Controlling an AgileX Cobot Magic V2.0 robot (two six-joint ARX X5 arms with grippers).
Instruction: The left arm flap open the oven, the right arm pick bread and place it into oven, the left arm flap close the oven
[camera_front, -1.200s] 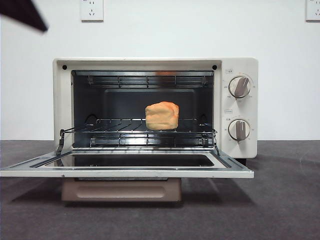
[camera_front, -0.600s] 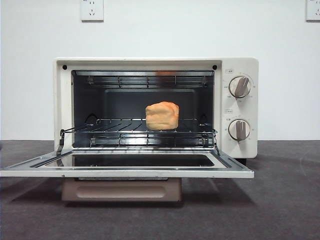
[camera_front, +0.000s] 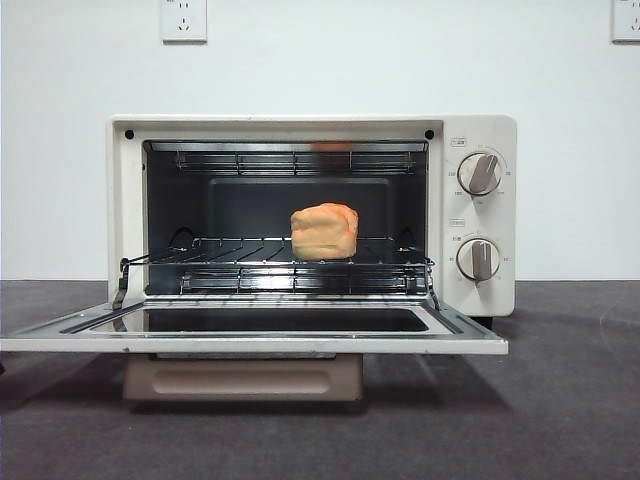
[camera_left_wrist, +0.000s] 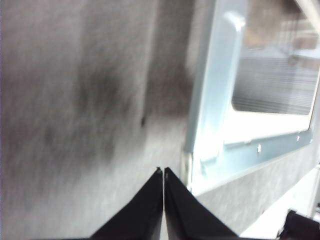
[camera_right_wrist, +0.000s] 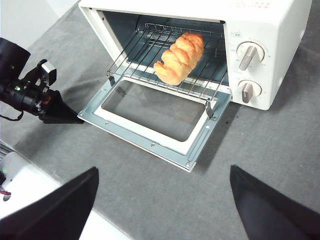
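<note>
Oven (camera_front: 480, 215): door down flat.
Bread (camera_front: 324, 231): on rack inside.
Left gripper (camera_left_wrist: 163, 172): jaws pressed together, beside the door's corner.
Right gripper (camera_right_wrist: 162, 190): jaws spread, empty.

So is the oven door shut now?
No, the oven door lies flapped down flat, and the bread shows on the wire rack inside.

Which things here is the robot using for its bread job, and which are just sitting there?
For the job:
- oven, door flapped open
- bread on the rack inside
- left gripper, fingers shut, by the door's corner
- right gripper, fingers open, pulled back from the oven

Just there:
- wall sockets
- grey table
</note>
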